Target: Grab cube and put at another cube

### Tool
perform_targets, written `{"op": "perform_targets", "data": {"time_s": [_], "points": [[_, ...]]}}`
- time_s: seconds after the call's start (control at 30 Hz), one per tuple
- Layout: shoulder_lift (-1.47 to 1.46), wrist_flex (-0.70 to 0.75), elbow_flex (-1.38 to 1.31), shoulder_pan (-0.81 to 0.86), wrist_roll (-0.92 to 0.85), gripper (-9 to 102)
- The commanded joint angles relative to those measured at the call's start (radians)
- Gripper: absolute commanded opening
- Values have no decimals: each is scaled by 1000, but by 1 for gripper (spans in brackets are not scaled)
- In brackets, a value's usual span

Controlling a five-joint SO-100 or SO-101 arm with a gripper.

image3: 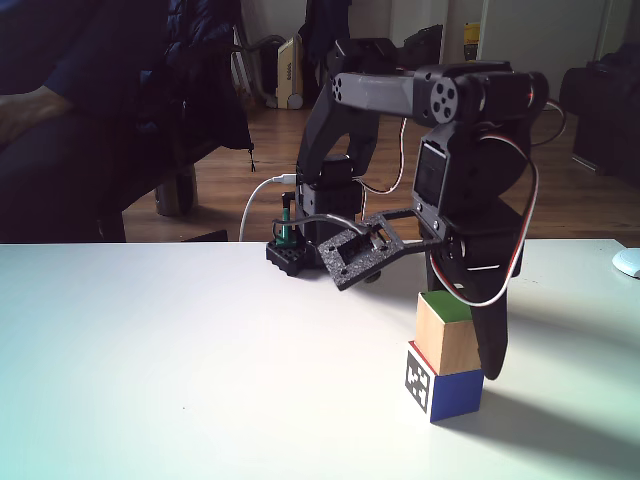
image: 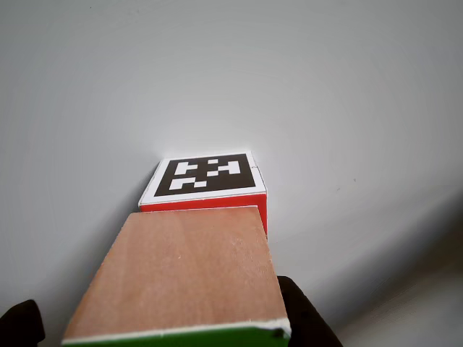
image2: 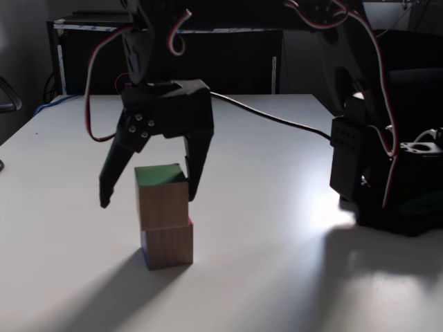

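The cube (image2: 163,200), plain wood with a green top face, rests on top of another cube (image2: 168,243) and sits slightly off-centre on it. In a fixed view the cube (image3: 450,335) stands on the marker-patterned, blue-sided other cube (image3: 455,392). My gripper (image2: 148,198) hangs open around the upper cube; the left finger stands well clear of it and the right finger is close beside it. In the other view the wooden cube (image: 181,267) fills the foreground, another cube (image: 206,177) shows its marker face beyond, and the dark fingertips of my gripper (image: 163,318) flank the block.
The arm's base (image2: 374,166) stands on the white table (image2: 277,228) to the right, with a black cable (image2: 277,121) running across to it. A small white object (image3: 628,262) lies at the table's right edge. Furniture and dark clothing stand behind the table.
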Motion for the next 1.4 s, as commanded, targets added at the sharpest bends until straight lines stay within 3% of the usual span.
{"op": "perform_targets", "data": {"time_s": [0.0, 0.67, 1.03, 1.27, 1.37], "points": [[35, 8, -26, 2, 5, 49], [357, 8, 141, -61, 29, 48], [715, -3, 331, 74, -32, 47], [1267, -273, 775, 209, -124, 24], [1447, -354, 971, 236, -149, 19]]}}
